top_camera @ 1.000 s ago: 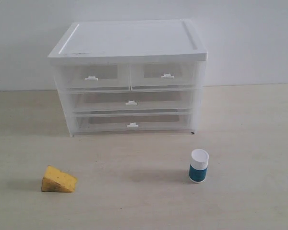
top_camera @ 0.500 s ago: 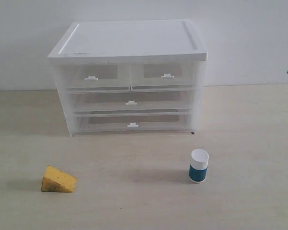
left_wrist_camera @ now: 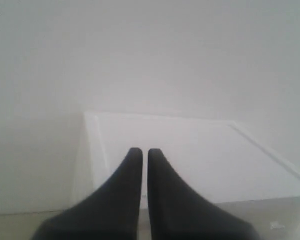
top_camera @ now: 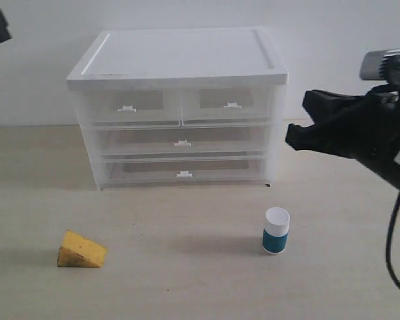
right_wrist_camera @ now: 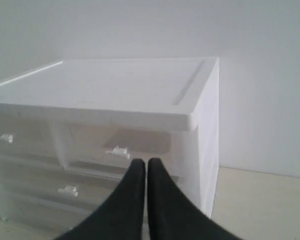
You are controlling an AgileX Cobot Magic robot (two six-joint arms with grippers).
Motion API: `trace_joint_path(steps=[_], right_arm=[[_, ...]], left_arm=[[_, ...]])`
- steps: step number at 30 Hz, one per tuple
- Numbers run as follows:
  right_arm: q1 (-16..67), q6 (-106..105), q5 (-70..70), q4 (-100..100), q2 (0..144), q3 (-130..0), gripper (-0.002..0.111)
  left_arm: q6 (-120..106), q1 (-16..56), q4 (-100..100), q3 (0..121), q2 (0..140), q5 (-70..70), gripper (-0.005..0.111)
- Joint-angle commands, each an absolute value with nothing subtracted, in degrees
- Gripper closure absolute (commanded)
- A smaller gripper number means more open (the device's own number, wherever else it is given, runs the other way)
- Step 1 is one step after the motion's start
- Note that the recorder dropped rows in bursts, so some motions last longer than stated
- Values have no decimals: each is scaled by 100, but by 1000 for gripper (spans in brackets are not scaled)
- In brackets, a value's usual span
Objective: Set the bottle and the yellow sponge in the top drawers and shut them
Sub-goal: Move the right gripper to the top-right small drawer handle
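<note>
You have the bottle (top_camera: 276, 231), teal with a wide white cap, standing upright toward the worktop's (top_camera: 187, 287) front edge, right of middle. The yellow sponge (top_camera: 82, 250), a porous wedge, lies near the front left corner. Both top drawers (top_camera: 130, 107) sit shut in the cabinet (top_camera: 180, 57) at the back edge. Your left gripper (left_wrist_camera: 141, 151) and right gripper (right_wrist_camera: 142, 162) each have their jaws pressed together.
</note>
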State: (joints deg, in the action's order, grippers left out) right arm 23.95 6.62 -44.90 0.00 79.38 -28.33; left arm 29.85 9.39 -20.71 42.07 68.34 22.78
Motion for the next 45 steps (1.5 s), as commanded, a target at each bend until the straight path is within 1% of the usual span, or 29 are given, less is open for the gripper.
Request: trace_joint_path(steps=[1, 3, 6, 12, 15, 16, 18, 19, 20, 22, 26, 28, 34, 40, 45], right_arm=[[2789, 705, -4883, 809, 8790, -3145, 108], [2919, 1172, -5374, 943, 9205, -3168, 108], [2928, 2109, -5870, 955, 9701, -3233, 108], [2928, 3889, -6009, 502, 10395, -3831, 108], [2928, 6001, -6208, 463, 10904, -4226, 107], [2928, 6365, -6381, 463, 11032, -4294, 104], [2928, 7689, -6916, 463, 11450, -4525, 87], [2928, 7830, -6996, 463, 11530, -4568, 81], [2928, 7953, -6996, 516, 11638, -4672, 72], [2928, 8061, -6982, 567, 11701, -4816, 67], [2928, 8113, -6617, 645, 11728, -5114, 67], [2928, 8113, -6144, 970, 11728, -5309, 67], [2985, 8113, -5453, 1154, 11728, -5576, 67], [3213, 8086, -5499, 1906, 11728, -5774, 67], [3253, 7985, -5960, 1894, 11718, -5774, 67]], left_arm=[[2906, 1462, -2487, 5098, 7851, 1962, 103], [2906, 1632, -2666, 5506, 8340, 1642, 103], [2906, 1807, -2791, 5913, 8911, 1586, 103], [2906, 2057, -3260, 6001, 9264, 1157, 103], [2906, 2057, -3259, 6001, 9264, 1153, 103], [2906, 2057, -3259, 6001, 9264, 1171, 103], [2866, 2057, -3259, 6001, 9264, 1457, 103], [2866, 2057, -3244, 6001, 9264, 1610, 103], [2866, 2057, -3244, 6039, 9264, 1805, 103], [2866, 2057, -3244, 6225, 9352, 1716, 103], [2866, 2057, -3244, 6667, 9683, 1313, 103], [2866, 2057, -3244, 6954, 9951, 1303, 103], [2866, 2057, -3244, 7074, 10255, 1189, 103], [2866, 2057, -3244, 7074, 10321, 991, 103], [2866, 2057, -3244, 7074, 10321, 938, 103]])
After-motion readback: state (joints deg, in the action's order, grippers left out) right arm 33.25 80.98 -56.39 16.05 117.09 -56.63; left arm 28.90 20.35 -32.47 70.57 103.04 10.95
